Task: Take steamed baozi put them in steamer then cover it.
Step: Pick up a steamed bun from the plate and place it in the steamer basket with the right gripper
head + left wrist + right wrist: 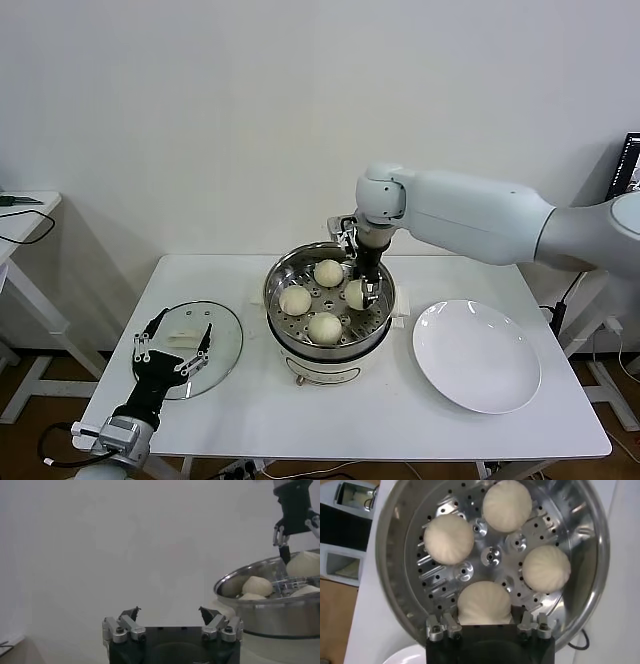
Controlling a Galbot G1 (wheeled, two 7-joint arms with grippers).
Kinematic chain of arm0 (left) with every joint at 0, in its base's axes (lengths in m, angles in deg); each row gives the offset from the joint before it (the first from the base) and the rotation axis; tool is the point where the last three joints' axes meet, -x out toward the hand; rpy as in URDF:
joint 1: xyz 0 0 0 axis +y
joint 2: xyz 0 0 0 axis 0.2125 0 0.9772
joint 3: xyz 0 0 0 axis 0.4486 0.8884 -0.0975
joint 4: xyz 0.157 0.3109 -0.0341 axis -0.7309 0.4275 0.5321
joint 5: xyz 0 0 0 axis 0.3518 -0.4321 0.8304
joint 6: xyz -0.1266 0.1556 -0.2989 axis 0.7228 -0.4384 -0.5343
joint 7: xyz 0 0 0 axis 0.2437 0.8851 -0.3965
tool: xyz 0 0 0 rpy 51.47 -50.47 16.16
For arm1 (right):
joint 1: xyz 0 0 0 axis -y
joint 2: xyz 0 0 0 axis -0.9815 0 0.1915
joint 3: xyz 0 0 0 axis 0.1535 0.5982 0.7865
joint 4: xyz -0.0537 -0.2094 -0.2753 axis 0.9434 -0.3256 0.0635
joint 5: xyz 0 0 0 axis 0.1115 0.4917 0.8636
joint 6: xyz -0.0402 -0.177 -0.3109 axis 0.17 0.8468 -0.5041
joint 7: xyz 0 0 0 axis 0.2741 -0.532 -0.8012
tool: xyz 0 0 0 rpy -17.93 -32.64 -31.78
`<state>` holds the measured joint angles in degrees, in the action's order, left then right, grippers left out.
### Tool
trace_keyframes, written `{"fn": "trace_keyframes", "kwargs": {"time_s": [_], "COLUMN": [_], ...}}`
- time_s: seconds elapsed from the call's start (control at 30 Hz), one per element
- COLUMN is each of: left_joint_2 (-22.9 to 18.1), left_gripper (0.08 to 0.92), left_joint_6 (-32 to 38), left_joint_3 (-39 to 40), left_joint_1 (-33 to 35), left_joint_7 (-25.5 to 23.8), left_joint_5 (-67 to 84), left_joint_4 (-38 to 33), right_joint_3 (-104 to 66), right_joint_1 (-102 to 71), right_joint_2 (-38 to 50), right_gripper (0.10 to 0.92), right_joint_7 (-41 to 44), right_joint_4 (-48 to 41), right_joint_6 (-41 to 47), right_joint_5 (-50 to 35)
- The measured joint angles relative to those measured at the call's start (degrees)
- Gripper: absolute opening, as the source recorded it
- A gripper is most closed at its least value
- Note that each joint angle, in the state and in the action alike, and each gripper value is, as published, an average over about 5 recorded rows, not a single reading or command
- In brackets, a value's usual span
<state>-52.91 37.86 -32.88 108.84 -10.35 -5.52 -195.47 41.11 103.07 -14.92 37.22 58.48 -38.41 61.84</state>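
Four buns are seen on the perforated tray inside the steamer (330, 300), which stands at the middle of the white table (300, 410). One bun (328, 272) lies at the far side, one (295, 299) at the left, one (324, 326) at the near side, and the fourth bun (484, 605) at the right. The right gripper (366, 285) is lowered into the steamer over that right-hand bun, and its fingers (442, 627) are set wide apart on either side of it, touching its flanks, so the bun is held between them while it rests on the tray.

The glass lid (215, 340) is laid flat on the table to the left of the steamer, well apart from it, with its white handle on top. The left gripper (172, 350) is held high above the table, its fingers spread wide and nothing between them.

A white plate (478, 355) is set to the right of the steamer, near it but not touching.
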Motion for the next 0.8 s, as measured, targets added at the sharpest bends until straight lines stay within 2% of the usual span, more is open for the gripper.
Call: {"fn": "trace_keyframes", "kwargs": {"time_s": [0.4,0.6,0.8], "left_joint_2": [-0.34,-0.57,-0.68], "left_gripper": [0.823,0.823,0.823], "left_joint_6": [0.00,-0.06,-0.21], "left_joint_3": [0.02,0.30,0.41], "left_joint_1": [0.10,0.24,0.55], "left_joint_7": [0.06,0.24,0.41], "left_joint_5": [0.02,-0.20,-0.24], "left_joint_4": [-0.25,-0.33,-0.91], "right_joint_3": [-1.47,-2.78,-4.99], "right_joint_1": [-2.33,-2.61,-1.38], "right_joint_2": [0.11,0.96,3.45], "right_gripper": [0.718,0.809,0.822], "right_joint_7": [0.21,0.26,1.32], "right_joint_4": [-1.35,-1.01,0.15], "right_joint_6": [-0.10,-0.18,-0.86], "right_joint_5": [1.89,2.02,1.07]}}
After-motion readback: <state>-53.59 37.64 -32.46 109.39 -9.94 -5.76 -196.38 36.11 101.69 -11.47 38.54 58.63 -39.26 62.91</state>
